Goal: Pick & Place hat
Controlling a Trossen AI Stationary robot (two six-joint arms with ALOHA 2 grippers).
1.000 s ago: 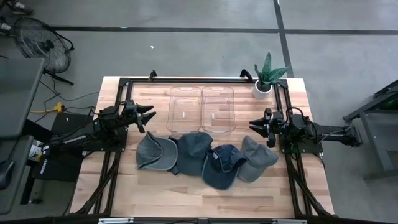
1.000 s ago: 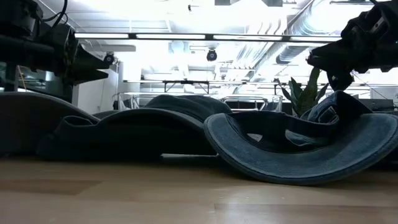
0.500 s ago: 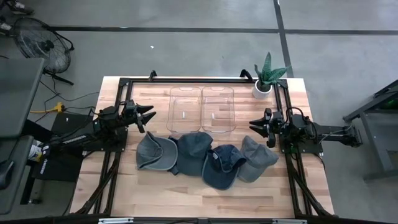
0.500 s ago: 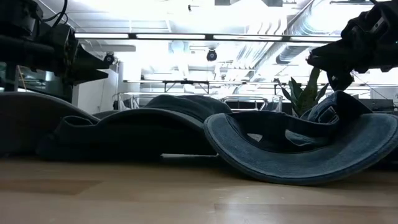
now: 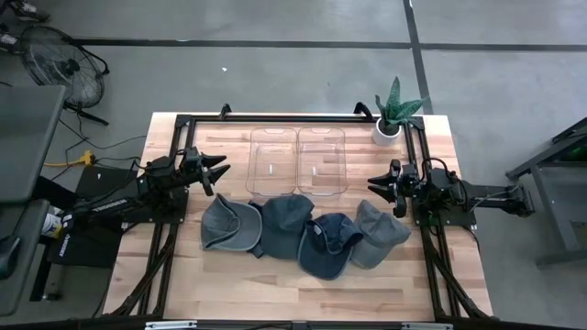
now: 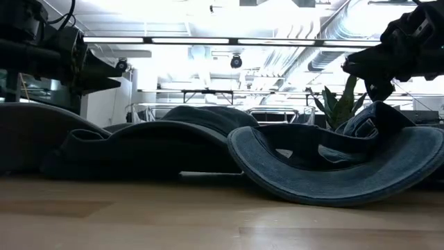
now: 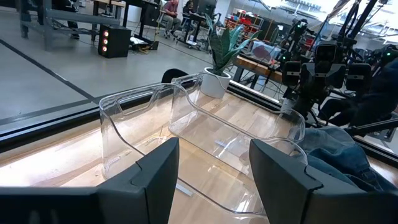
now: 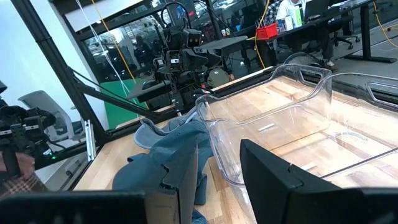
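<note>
Several blue-grey hats lie overlapping in a row across the table's middle: a grey cap (image 5: 227, 225) at the left, a dark blue one (image 5: 282, 223), a denim cap, and a grey one (image 5: 378, 234) at the right. My left gripper (image 5: 221, 170) hovers open near the left bin's left side, above the table. My right gripper (image 5: 373, 188) hovers open at the right bin's right side, just beyond the rightmost hat. In the low view the denim cap (image 6: 340, 173) fills the right half of the foreground.
Two clear plastic bins (image 5: 273, 159) (image 5: 321, 159) stand side by side on the table's far half. A potted plant (image 5: 389, 115) sits at the far right corner. A black frame (image 5: 293, 118) runs round the table. Bare wood lies near the front edge.
</note>
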